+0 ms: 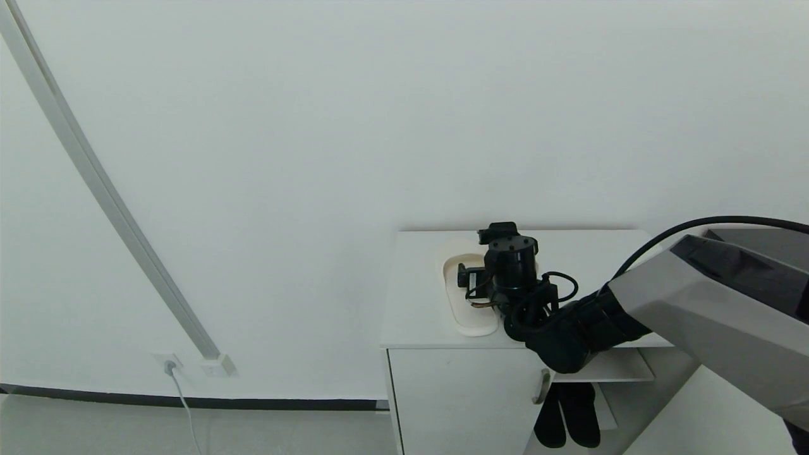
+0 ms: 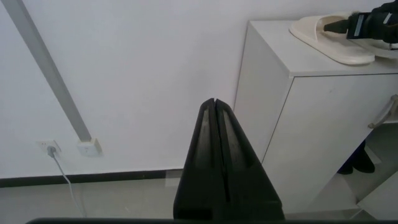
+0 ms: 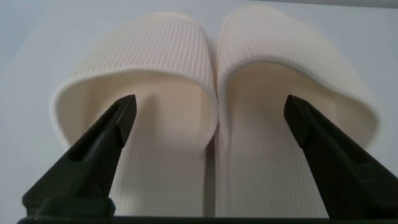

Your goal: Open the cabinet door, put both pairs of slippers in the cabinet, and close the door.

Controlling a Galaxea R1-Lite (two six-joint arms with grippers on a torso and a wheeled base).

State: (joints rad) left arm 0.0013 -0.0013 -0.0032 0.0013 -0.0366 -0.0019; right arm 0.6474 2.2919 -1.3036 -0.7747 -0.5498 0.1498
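- Fingers of the right gripper are standing spread wide, one dark tip aiming at the mouth of each of the cream slippers; nothing is being pinched between them.
- Cream slippers are lying side by side on top of the cabinet, inner edges touching, toward its left half.
- One end of the pair is sitting close to the top's front edge. A narrow bare strip is running along the left edge.
- A wider bare stretch is running off to the right, under the right arm.
- Straps are ribbed and arched, pale cream all over, with smoother soles showing beneath.
- Left-hand door is sitting shut, its handle at the inner edge.
- Right half of the cabinet is standing open, with a shelf showing.
- Black slippers are resting inside, below that shelf, as a pair close together.
- Left gripper is hanging well apart from the cabinet, out to its left. Its fingers are pressed together, holding nothing.
- Cabinet is backing onto the white wall.
- Open floor is lying to the cabinet's left.
- A socket with a cable is sitting low on that wall, beneath a slanting conduit.
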